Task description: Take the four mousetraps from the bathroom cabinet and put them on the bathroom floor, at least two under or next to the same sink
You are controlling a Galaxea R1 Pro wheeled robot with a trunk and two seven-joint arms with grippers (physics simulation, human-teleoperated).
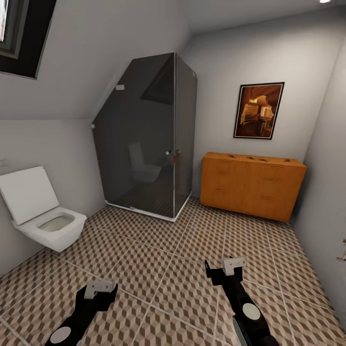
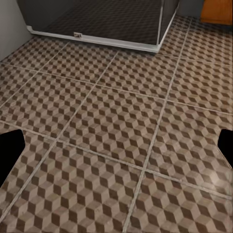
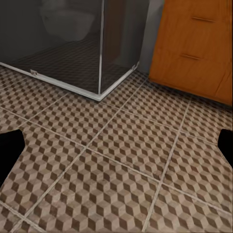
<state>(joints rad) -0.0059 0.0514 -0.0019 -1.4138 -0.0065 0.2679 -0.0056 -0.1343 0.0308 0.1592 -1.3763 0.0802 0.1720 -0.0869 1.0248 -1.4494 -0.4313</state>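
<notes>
Sitting atop the cabinet (image 1: 252, 185) against the far wall, four mousetraps (image 1: 259, 158) lie in a left-right row, ahead-right of both empty, spread-open grippers; the right gripper (image 1: 225, 268) is nearer than the left gripper (image 1: 99, 289).

No readable text, label or number anywhere — nothing legible; none.

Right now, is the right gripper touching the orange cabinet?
Apart. In the head view the right gripper hangs over the tiled floor, with several bare tiles between it and the cabinet by the far wall.
</notes>
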